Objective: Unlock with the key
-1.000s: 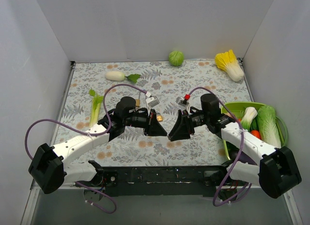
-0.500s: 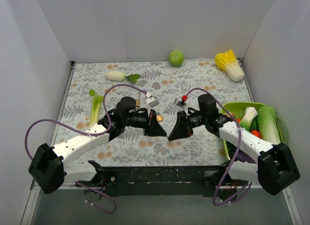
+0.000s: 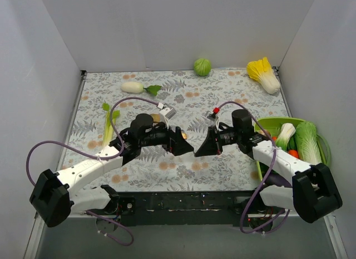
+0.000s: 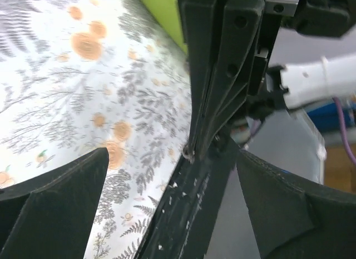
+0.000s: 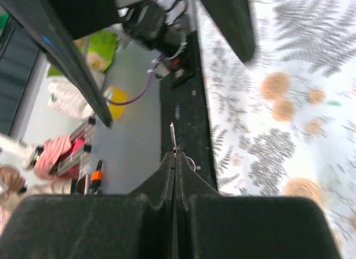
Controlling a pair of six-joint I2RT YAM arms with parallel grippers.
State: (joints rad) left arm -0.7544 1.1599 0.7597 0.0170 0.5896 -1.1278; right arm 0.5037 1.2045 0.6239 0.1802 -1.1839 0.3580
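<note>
The right pincer [image 5: 174, 154] is pressed together on a thin metal sliver that juts from its tips, most likely the key [image 5: 172, 137]. Only that bare end shows, and the rest is buried between the fingers. The key's long axis runs in line with the fingers, out toward the left pincer [image 3: 187, 149], which faces it with its fingers spread wide and nothing between them. From above, the two pincers stand tip to tip over the near middle of the table [image 3: 233, 92], almost touching, the key end aimed at the left one's open gap. The right arm therefore carries the key, and any insertion turns on keeping that axis straight. A brass lock can be made out in the top view. It sits near the left pincer, and the arm's own bulk partly hides it. The green basket [image 3: 266, 124] lies well apart to the right.
</note>
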